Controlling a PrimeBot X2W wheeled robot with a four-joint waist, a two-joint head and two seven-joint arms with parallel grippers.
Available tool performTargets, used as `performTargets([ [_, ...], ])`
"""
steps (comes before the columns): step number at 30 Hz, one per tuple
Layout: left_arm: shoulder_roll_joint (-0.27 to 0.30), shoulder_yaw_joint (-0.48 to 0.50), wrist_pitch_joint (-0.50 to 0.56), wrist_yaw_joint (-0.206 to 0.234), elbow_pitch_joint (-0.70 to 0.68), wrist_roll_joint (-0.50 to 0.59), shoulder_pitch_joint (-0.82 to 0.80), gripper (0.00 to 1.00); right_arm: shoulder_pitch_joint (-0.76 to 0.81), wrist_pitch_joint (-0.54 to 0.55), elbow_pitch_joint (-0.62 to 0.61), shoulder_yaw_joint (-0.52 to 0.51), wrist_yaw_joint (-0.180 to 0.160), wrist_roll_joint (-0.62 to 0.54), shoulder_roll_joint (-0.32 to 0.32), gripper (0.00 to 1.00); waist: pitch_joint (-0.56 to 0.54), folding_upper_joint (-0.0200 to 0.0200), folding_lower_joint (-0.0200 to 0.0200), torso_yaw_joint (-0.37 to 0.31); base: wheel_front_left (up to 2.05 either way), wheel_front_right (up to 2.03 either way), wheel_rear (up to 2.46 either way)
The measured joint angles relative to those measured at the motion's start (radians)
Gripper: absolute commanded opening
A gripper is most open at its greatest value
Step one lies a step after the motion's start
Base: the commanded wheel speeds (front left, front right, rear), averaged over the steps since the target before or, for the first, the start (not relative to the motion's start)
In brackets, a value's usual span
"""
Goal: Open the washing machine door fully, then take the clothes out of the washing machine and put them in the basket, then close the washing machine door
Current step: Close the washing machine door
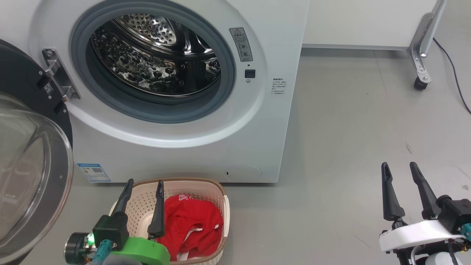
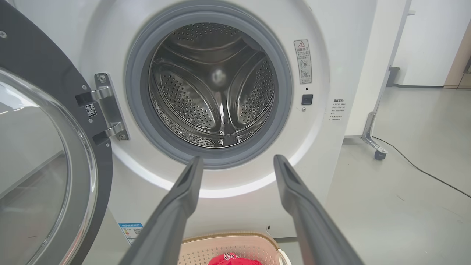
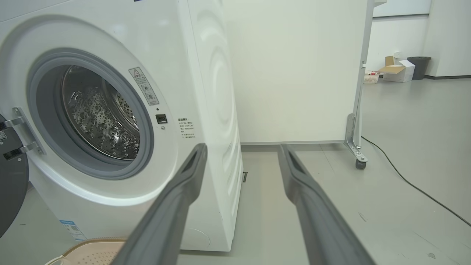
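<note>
- Jaws of my left gripper (image 1: 145, 182) stood wide apart and empty, pointing at the washer (image 1: 184, 154) from above the basket (image 1: 225, 211).
- Clothes (image 1: 191, 224) lay inside the basket, just right of that gripper and below it. The drum (image 1: 158, 55) showed bare steel, so I judged the unloading done.
- Door (image 1: 25, 173) hung swung out to my left, hinged at the left edge of the opening, with its glass bowl toward me.
- Closing it was what remained, I judged. That meant a push from the left toward the right and into the washer, and the left arm was much the nearer one.
- My right gripper (image 1: 399, 165) was likewise spread and empty, well apart over bare floor (image 1: 349, 129) on the right.
- Basket stood close before the washer, under the door's sweep. I could not tell whether the door's lower rim would clear it.
</note>
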Motion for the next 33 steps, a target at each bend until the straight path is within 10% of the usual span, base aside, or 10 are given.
performTargets([
  [33, 0.0, -0.003, 0.0, 0.009, -0.005, 0.03, 0.0, 1.0, 0.0, 0.0, 0.013, -0.011, 0.015, -0.003, 0.012, 1.0, 0.001, 0.0, 0.0, 0.008, -1.05, 1.07, -0.03],
])
